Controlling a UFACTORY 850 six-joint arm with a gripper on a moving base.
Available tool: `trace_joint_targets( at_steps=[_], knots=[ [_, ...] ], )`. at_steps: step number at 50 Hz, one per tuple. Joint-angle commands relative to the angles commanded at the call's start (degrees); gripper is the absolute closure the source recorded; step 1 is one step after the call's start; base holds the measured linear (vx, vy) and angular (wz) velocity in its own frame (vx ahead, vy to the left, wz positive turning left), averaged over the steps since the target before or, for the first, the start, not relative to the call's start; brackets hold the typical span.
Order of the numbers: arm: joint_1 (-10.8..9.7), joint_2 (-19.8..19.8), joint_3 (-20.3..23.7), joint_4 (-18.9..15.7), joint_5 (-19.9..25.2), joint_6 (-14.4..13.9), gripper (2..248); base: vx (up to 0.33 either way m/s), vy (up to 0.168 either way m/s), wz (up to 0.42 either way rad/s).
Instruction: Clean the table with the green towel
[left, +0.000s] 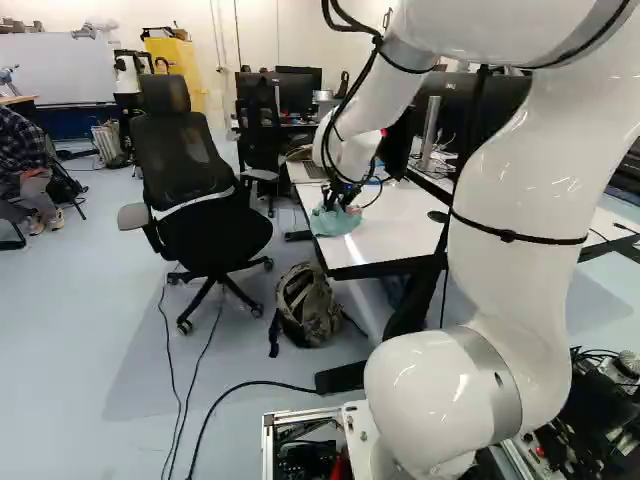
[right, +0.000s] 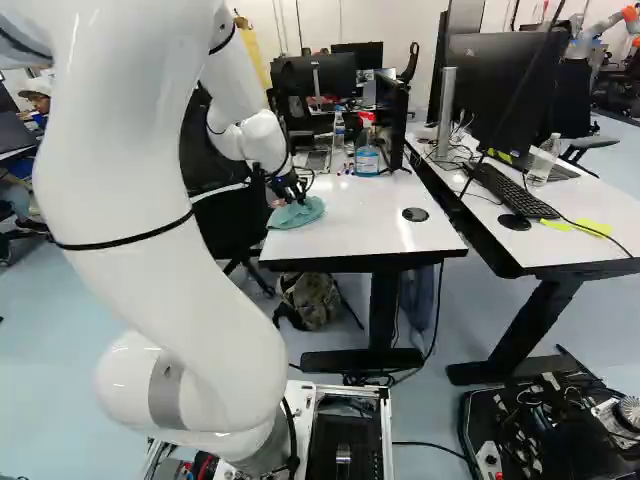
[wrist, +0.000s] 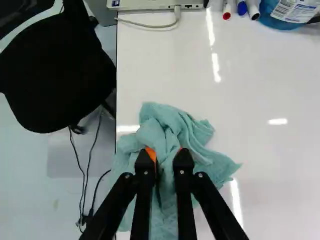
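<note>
Green towel (wrist: 172, 122) in the grip, at the table's (right: 370, 220) left edge.
The gripper (left: 340, 201) has its fingers clamped on a bunched fold; the rest spreads over the tabletop. Markers (wrist: 242, 7) and a blue bottle (right: 367, 160) are farther off, a black chair (left: 210, 232) left.

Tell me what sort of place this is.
Probably a robotics lab with office desks: a white robot arm reaches over the white table, another robot shows at the far right of the right base view, and an office chair stands beside the table.
</note>
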Motion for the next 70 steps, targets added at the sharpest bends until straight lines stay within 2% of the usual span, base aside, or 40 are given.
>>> trace_joint_targets(
  at_steps=[12,32,47,70],
  knots=[
    [1.0,-2.8,-3.2,0.0,0.0,0.0,199,0.000,0.000,0.000],
    [0.5,-7.6,-9.2,0.0,0.0,0.0,199,0.000,0.000,0.000],
    [-1.3,-9.9,-12.1,0.0,0.0,0.0,199,0.000,0.000,0.000],
    [-5.2,-9.2,-11.2,0.0,0.0,0.0,199,0.000,0.000,0.000]
  ],
)
